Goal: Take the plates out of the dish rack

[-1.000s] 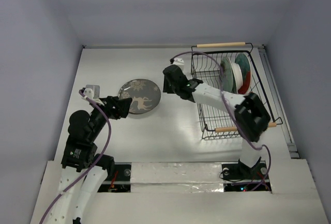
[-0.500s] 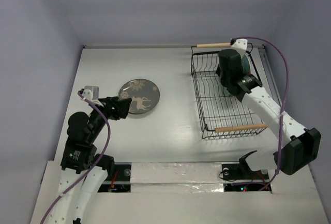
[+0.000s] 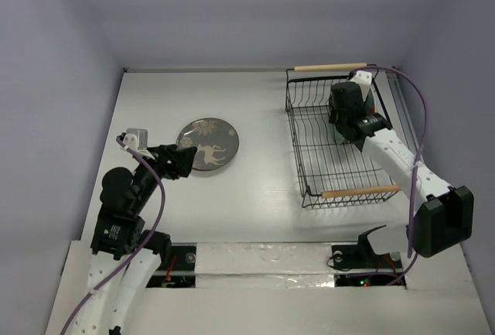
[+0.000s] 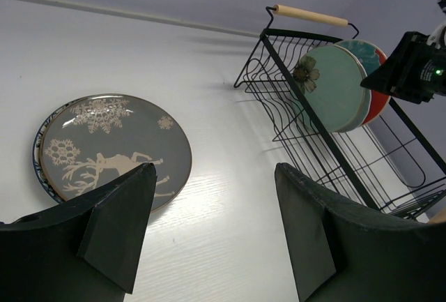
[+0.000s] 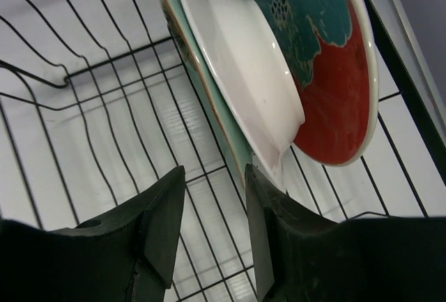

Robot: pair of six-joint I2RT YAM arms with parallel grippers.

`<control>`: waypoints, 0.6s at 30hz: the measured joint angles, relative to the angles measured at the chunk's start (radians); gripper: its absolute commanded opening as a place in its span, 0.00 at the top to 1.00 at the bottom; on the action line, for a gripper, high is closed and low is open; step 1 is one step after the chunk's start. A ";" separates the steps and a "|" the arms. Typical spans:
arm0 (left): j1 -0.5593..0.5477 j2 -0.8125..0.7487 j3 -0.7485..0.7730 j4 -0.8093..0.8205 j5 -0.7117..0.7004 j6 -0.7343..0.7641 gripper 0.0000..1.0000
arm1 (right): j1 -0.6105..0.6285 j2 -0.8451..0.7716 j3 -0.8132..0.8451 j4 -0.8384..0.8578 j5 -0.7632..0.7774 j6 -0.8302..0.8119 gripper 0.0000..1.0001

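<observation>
Inspecting the top view: finds the right gripper (image 3: pixel 349 111) down inside the far right end of the dish rack (image 3: pixel 298 149), largely hiding the racked plates. Cannot tell its jaw state from here. Finds the grey deer plate (image 3: pixel 207 144) lying flat on the table (image 3: pixel 263 196) to the left. Places the left gripper (image 3: pixel 184 161) just beside that plate's near left edge, well apart from the rack.

Left wrist view: shows the left gripper (image 4: pixel 214 176) spread wide and empty beside the grey deer plate. Shows the teal-green plate (image 4: pixel 334 86) and the red plate (image 4: pixel 376 103) upright on edge at the rack's far end.

Right wrist view: shows the right gripper (image 5: pixel 214 183) open and holding nothing. Places the teal-green plate, the white plate (image 5: pixel 237 51) and the red plate leaning together directly ahead and slightly right. Notes their rims running away from the fingertips, with the teal-green rim nearest and roughly in line with the gap. Judges the right arm far the better placed for the next lift.
</observation>
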 measured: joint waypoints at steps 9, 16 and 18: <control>0.000 0.000 0.000 0.000 0.000 0.000 0.34 | -0.050 0.080 -0.019 0.020 -0.028 -0.012 0.54; 0.000 0.000 0.000 0.000 0.000 0.000 0.34 | -0.072 0.147 -0.012 0.036 -0.015 -0.032 0.54; 0.000 0.000 0.000 0.000 0.000 0.000 0.34 | -0.072 0.174 0.003 0.038 -0.009 -0.039 0.54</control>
